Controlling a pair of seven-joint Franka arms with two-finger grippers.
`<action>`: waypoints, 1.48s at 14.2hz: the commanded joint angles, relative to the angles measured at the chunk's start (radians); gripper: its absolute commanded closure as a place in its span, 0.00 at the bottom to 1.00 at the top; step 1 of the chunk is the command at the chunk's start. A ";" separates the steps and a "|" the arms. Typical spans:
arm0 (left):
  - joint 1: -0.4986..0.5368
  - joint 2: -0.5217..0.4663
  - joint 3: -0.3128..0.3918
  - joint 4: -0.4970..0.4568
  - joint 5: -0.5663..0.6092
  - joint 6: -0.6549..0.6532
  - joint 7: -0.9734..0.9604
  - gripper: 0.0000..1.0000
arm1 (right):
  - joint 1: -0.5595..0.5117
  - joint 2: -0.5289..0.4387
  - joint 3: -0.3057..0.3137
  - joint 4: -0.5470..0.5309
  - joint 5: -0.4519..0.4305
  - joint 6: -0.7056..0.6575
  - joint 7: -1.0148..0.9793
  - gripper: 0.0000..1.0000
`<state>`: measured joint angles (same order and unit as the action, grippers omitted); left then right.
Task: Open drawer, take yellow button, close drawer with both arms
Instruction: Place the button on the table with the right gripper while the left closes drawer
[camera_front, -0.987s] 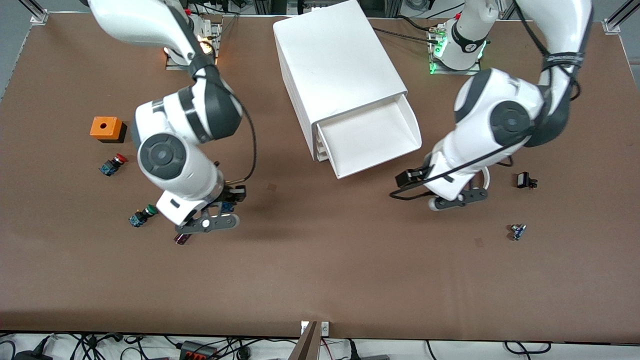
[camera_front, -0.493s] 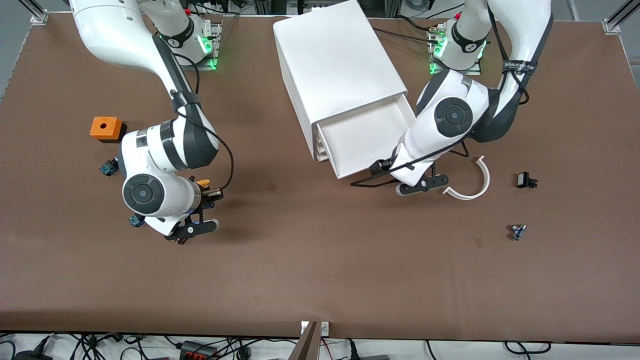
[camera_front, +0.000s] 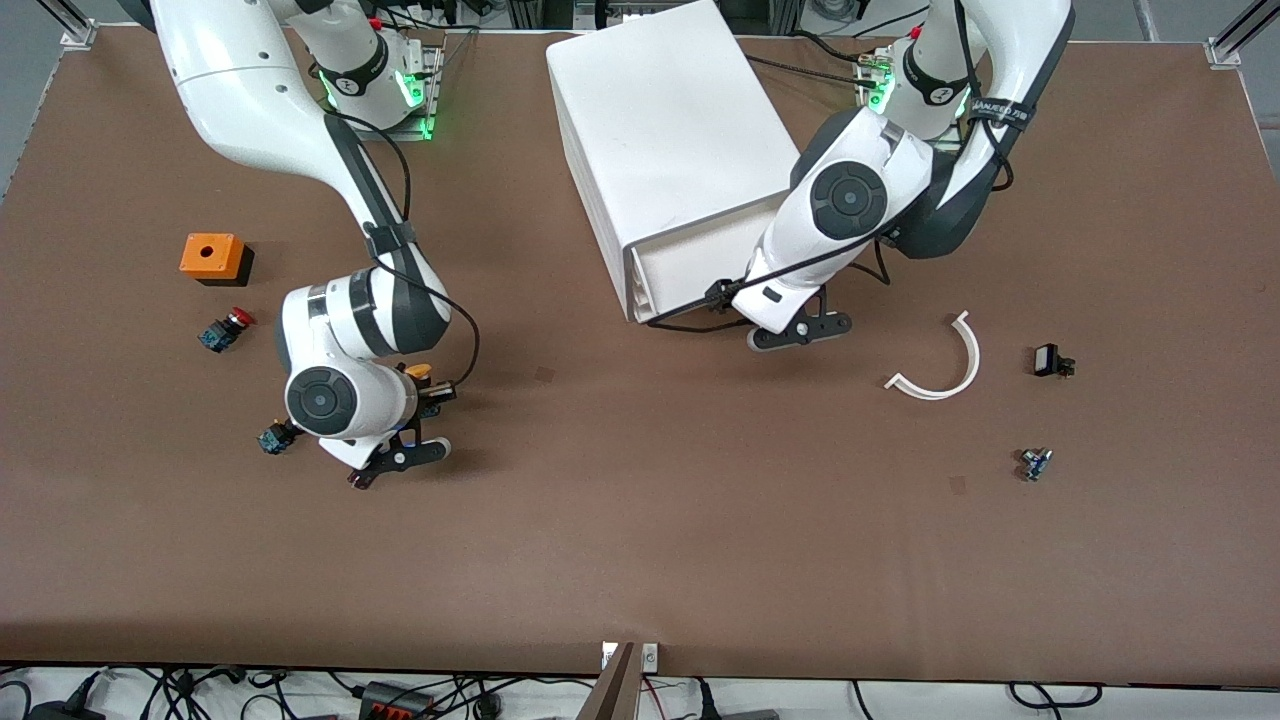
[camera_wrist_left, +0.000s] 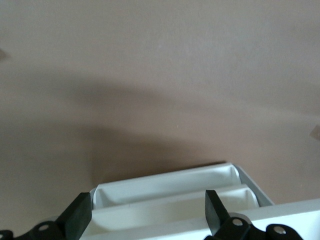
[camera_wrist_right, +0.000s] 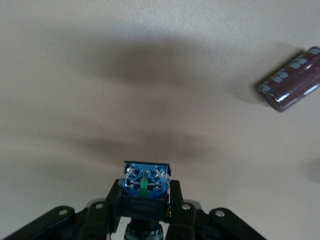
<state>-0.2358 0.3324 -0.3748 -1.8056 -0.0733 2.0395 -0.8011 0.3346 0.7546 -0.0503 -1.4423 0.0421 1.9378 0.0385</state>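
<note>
The drawer (camera_front: 690, 268) sits closed in the white cabinet (camera_front: 665, 120). My left gripper (camera_front: 790, 325) is at the drawer's front, open; in the left wrist view its fingers (camera_wrist_left: 80, 217) stand wide apart with the stacked white drawer fronts (camera_wrist_left: 170, 192) between them. My right gripper (camera_front: 420, 395) hangs over the table toward the right arm's end, shut on the button (camera_front: 418, 372), whose orange cap shows beside the hand. The right wrist view shows the button's blue and black body (camera_wrist_right: 145, 182) clamped in the right gripper (camera_wrist_right: 145, 202).
A maroon cylinder (camera_front: 360, 480) (camera_wrist_right: 292, 80) lies just under the right hand. A green-capped button (camera_front: 272, 437), a red-capped button (camera_front: 225, 330) and an orange box (camera_front: 212, 257) sit nearby. A white curved strip (camera_front: 945, 360) and two small parts (camera_front: 1050, 360) (camera_front: 1035, 463) lie toward the left arm's end.
The left arm has swung in toward the cabinet and the drawer has slid inward. The right arm has come down a good way toward the table with the button still held.
</note>
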 joint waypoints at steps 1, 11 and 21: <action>0.013 -0.047 -0.050 -0.032 0.021 -0.036 -0.044 0.00 | -0.008 0.011 0.010 -0.013 0.010 0.036 -0.015 1.00; 0.007 -0.044 -0.102 -0.061 0.021 -0.035 -0.118 0.00 | -0.023 -0.035 0.001 0.026 0.009 -0.005 0.001 0.00; 0.023 -0.047 -0.173 -0.067 0.018 -0.059 -0.201 0.00 | -0.031 -0.201 -0.063 0.157 -0.002 -0.272 0.074 0.00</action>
<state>-0.2319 0.3163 -0.5187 -1.8426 -0.0697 1.9921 -0.9883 0.3133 0.6124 -0.0915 -1.2781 0.0413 1.7128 0.1151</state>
